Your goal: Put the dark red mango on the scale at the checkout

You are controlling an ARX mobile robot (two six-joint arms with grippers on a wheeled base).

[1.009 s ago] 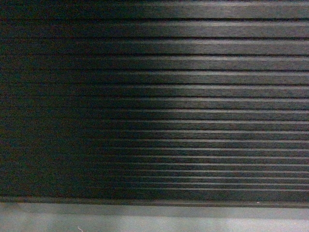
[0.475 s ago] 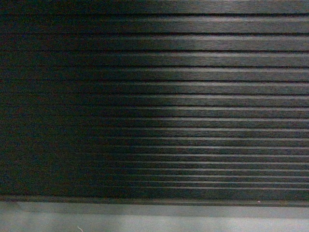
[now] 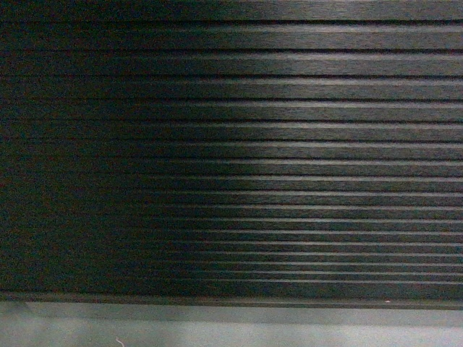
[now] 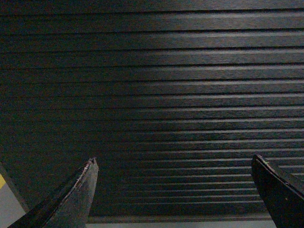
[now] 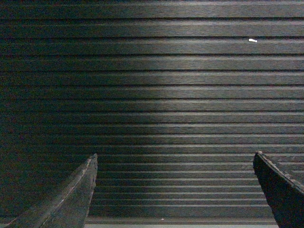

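Facing a dark slatted panel (image 3: 231,144), with no mango or scale in any view.

Your left gripper (image 4: 173,164) and right gripper (image 5: 175,160) both show jaws spread wide and empty; find the fruit before you reach.

A dark panel of horizontal ribbed slats (image 3: 239,152) fills all 3 views, lit brighter toward the right and falling into shadow on the left. Below its lower edge runs a strip of pale grey floor (image 3: 239,329). A small white fleck (image 5: 252,41) sits on one slat.
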